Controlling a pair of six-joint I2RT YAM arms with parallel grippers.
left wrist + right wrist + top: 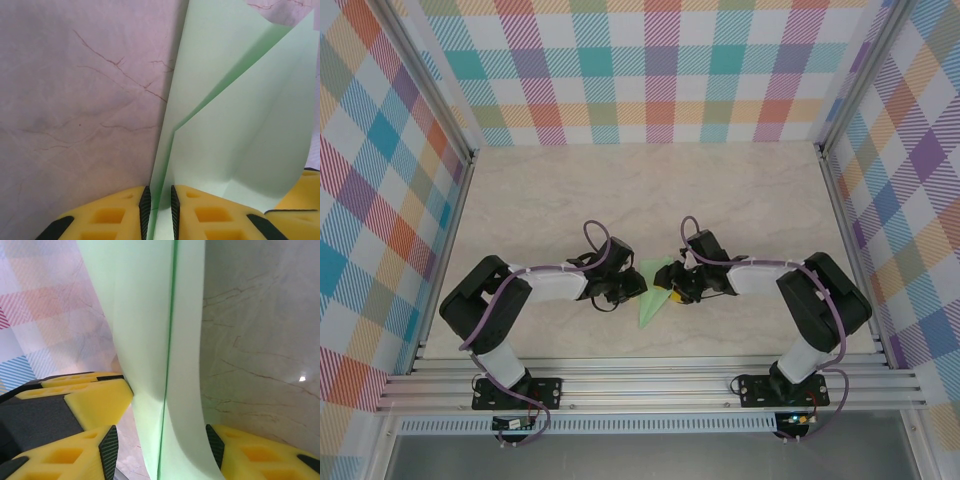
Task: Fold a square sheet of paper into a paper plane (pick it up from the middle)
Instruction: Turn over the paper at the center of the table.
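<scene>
Two grippers, one part-folded paper, mid-table.
- Left gripper (623,288): clenched on edge of pale-green paper (654,293); pads (145,207) close together, paper pinched between.
- Paper: between both grippers, above marble table (620,200); long crease and diagonal flap visible, pointed outline from above.
- Right gripper (676,290): jaws spread wide either side of folded paper, not gripping.
- Progress, judged: early folds done; wing folds and finished dart shape outstanding.

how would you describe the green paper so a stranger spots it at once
On the beige marbled table, look between the left claw and the right claw. The pale-green paper is held there, folded to a point; nothing else nearby is green.
</scene>
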